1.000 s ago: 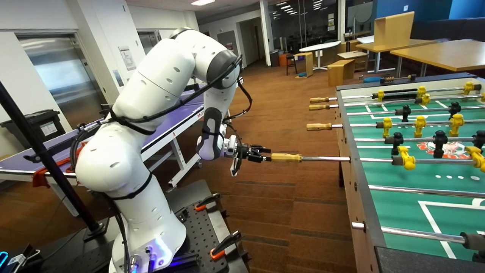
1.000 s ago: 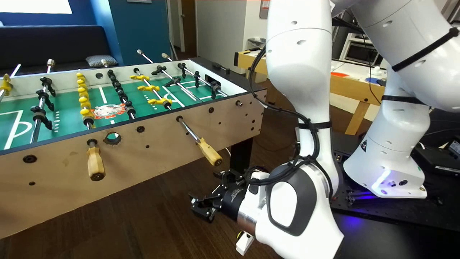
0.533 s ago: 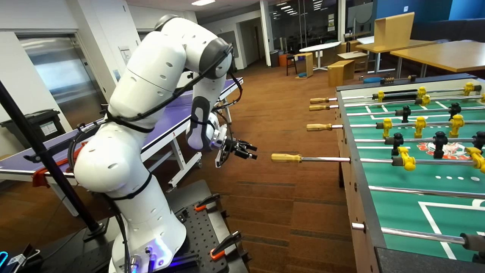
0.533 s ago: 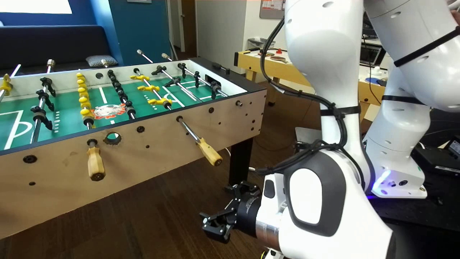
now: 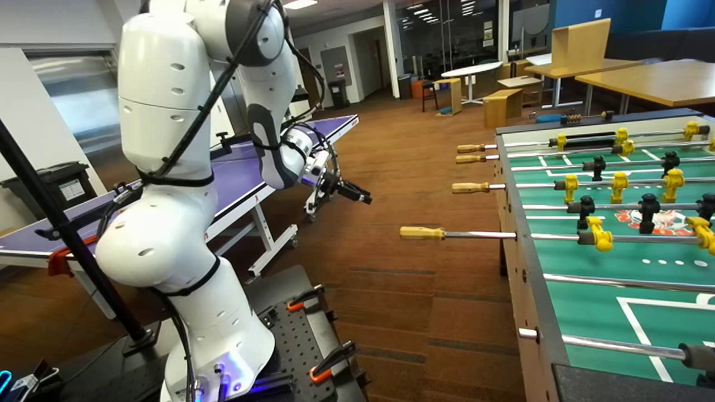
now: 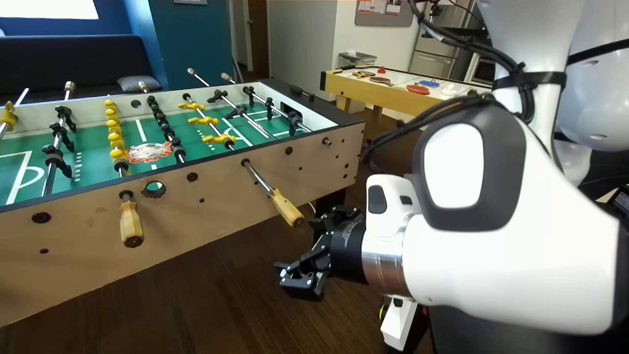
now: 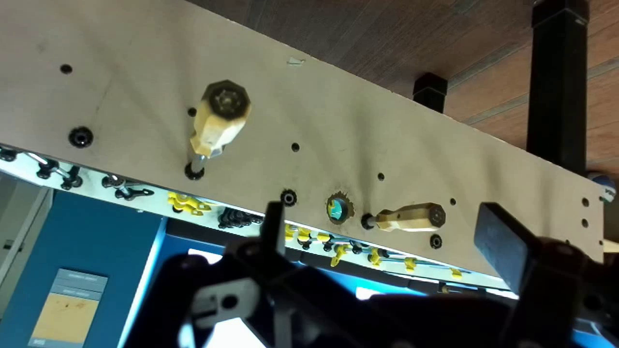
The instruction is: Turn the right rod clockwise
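Note:
The right rod is a silver shaft ending in a tan wooden handle (image 5: 422, 233) and sticks far out of the foosball table's side. Its handle also shows in an exterior view (image 6: 286, 208) and in the wrist view (image 7: 221, 118), upper left of the fingers. My gripper (image 5: 358, 192) is open and empty, apart from the handle and somewhat higher than it in that view. It also shows in an exterior view (image 6: 299, 250). In the wrist view the gripper (image 7: 387, 229) has wide-spread fingers, with a shorter rod's handle (image 7: 411, 217) visible beyond the gap, not held.
The foosball table (image 5: 516, 279) has a flat tan side panel (image 6: 206, 216). A shorter tan handle (image 6: 131, 223) sticks out farther along it, and more handles (image 5: 471, 187) show beyond. A purple ping-pong table (image 5: 240, 173) stands behind the arm. A black pole (image 5: 72, 240) stands near the base.
My gripper has drawn back from beside the right rod's handle, then risen and tilted. The arm has swung back with it. The rod and handle show no visible movement.

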Robot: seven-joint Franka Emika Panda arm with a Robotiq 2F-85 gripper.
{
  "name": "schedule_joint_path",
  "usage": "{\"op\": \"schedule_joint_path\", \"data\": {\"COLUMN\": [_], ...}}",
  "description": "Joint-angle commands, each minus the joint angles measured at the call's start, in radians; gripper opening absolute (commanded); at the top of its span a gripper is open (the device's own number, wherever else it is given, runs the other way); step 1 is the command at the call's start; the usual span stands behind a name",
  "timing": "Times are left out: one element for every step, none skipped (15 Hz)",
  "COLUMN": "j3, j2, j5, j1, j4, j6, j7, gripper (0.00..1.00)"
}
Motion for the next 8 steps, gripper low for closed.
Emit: {"op": "schedule_joint_path", "data": {"j3": [0.145, 0.185, 0.217, 0.247, 0.271, 0.285, 0.293, 0.294], "j2": [-0.209, -0.248, -0.286, -0.319, -0.349, -0.373, -0.391, -0.411], "j5": [0.117, 0.145, 0.178, 0.205, 0.232, 0.259, 0.274, 0.292], "j1": [-0.189, -0.246, -0.300, -0.351, -0.396, -0.433, -0.465, -0.487], "j4": [-0.045, -0.043, -0.039, -0.032, -0.025, -0.018, -0.013, -0.010], "j6": [0.168, 0.221, 0.262, 0.311, 0.354, 0.392, 0.439, 0.477], "j7": [-0.176, -0.223, -0.266, -0.311, -0.351, -0.392, -0.432, -0.467], "gripper": [1.00, 1.00, 1.00, 1.00, 1.00, 1.00, 1.00, 1.00]}}
